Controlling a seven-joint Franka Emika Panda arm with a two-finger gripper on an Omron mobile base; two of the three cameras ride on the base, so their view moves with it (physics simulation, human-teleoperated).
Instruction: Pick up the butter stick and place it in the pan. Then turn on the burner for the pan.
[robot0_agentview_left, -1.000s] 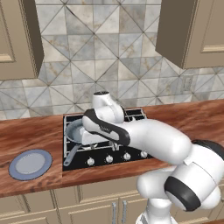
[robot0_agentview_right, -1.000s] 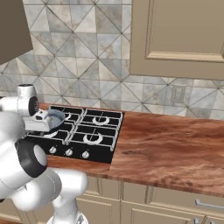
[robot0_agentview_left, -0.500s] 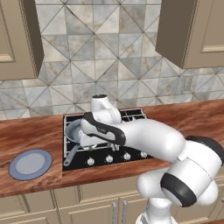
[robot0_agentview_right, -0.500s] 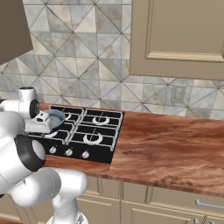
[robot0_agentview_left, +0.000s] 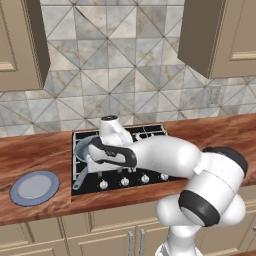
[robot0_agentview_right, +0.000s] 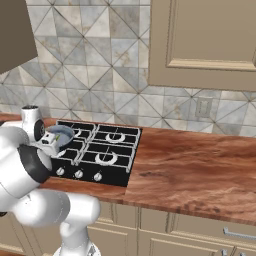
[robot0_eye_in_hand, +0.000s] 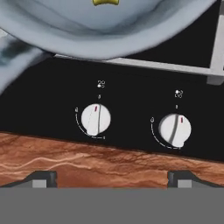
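Lowering since a second ago, my claw (robot0_eye_in_hand: 111, 177) now hangs wide open and empty over the wooden counter edge (robot0_eye_in_hand: 109, 159). At 12 o'clock the butter stick (robot0_eye_in_hand: 105, 2) lies in the pan (robot0_eye_in_hand: 109, 35), with two knobs (robot0_eye_in_hand: 96, 119) between.

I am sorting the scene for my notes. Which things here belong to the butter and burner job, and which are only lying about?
Belong to the job:
- butter stick, lying in the pan
- pan on the cooktop
- left knob
- right knob
- open fingers above the counter edge, before the knobs

Lying about:
- plate on the counter
- wall outlet
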